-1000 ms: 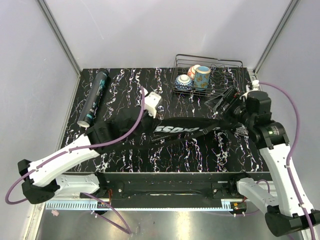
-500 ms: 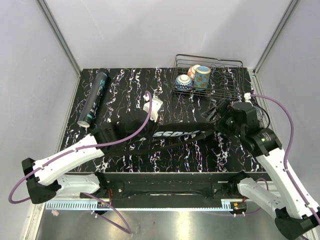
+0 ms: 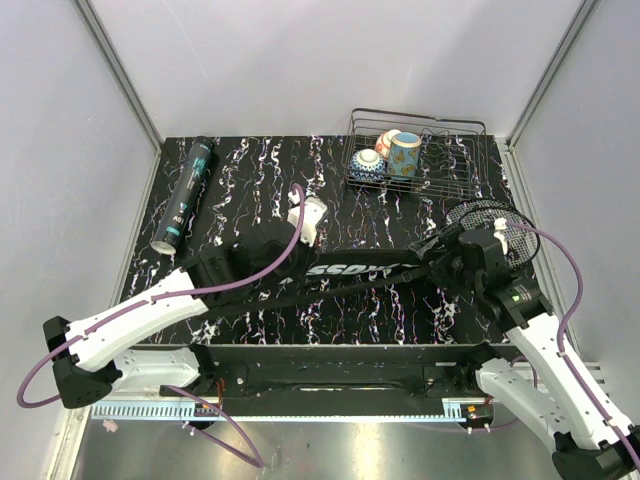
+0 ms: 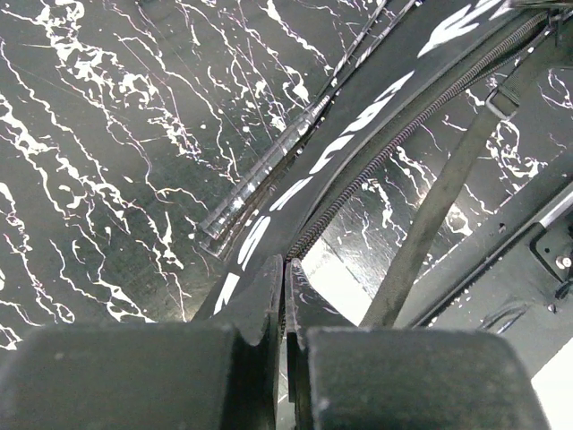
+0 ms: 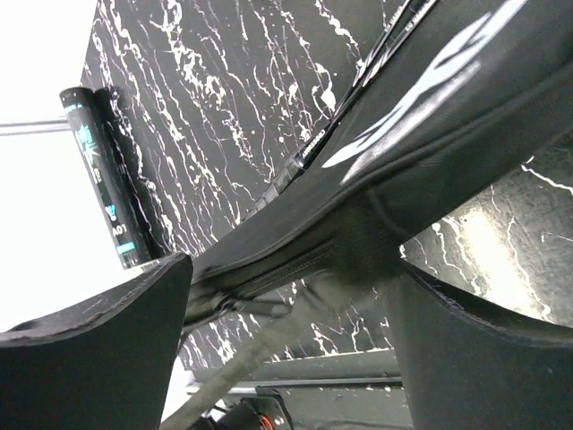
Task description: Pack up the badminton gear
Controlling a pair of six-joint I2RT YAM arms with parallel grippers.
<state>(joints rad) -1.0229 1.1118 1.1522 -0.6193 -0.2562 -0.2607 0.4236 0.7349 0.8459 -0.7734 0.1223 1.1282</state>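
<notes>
The long black bag [image 3: 350, 270] with white lettering is held up above the middle of the table. My left gripper [image 3: 240, 268] is shut on its zipper edge [image 4: 285, 278] at the left end. My right gripper [image 3: 440, 255] stands open at the bag's right end, its fingers [image 5: 134, 313] set wide on either side of the zip [image 5: 286, 296] without clamping it. The black racket's strung head [image 3: 495, 222] lies on the table right of that gripper. Its shaft [image 5: 358, 85] runs along the bag. The dark tube [image 3: 185, 195] lies at the back left.
A wire basket [image 3: 470, 128] with painted cups stands at the back right, just behind the racket head. The bag's strap [image 4: 439, 206] runs along its near side. Grey walls close off the left, back and right sides.
My right arm has swung toward the near side, uncovering the racket head. My left gripper has come down a little. The tube has rolled slightly; the basket has not moved.
</notes>
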